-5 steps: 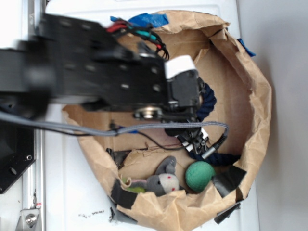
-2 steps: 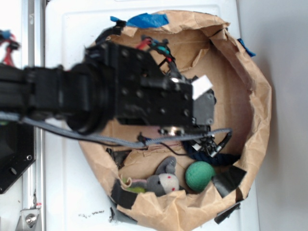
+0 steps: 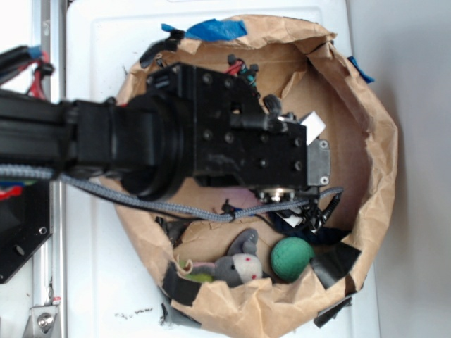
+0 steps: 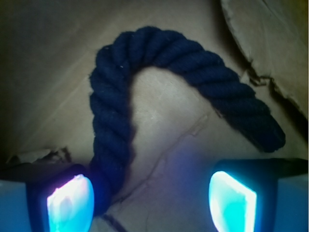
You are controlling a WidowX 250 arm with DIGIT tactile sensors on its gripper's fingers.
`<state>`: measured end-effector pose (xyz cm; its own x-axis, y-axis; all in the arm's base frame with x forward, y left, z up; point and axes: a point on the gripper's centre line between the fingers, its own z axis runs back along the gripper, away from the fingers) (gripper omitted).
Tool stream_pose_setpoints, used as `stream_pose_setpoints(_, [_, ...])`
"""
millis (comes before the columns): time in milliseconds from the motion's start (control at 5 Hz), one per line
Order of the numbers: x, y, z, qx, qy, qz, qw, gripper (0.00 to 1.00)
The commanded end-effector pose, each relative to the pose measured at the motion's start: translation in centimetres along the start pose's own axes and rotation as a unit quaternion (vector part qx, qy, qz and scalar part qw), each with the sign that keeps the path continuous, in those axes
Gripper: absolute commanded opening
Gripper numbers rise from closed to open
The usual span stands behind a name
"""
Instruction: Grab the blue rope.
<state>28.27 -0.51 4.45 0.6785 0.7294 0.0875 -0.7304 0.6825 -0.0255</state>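
Black boxy arm (image 3: 232, 141) (screw-studded), grey braided cable (image 3: 162, 205), red-green wires (image 3: 239, 68), white label (image 3: 312, 124)

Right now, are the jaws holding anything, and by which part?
Nothing is held. The gripper is open, jaws spread apart, above the blue rope. One leg of the rope runs down beside the left jaw, not pinched between them.

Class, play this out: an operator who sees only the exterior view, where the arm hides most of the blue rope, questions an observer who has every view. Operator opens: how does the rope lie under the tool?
Observer: The wrist view shows the blue rope bent in an arch on the cardboard floor.
Operator: Is the tool open?
Observer: Yes, the tool is open, its lit fingers spread apart.
Operator: Is the rope between them?
Observer: One leg runs down beside the left finger in that view; the other leg ends above the right one.
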Motion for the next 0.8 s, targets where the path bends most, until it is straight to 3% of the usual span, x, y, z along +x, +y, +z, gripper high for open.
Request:
stream_pose_setpoints(0, [0.01, -0.52, -1.85, 0.012, 0.018, -0.006, 1.000, 1.00])
stream_pose_setpoints(600, [-0.44, -0.91, -2.73, 0.024, 0.023, 0.002, 0.999, 1.00])
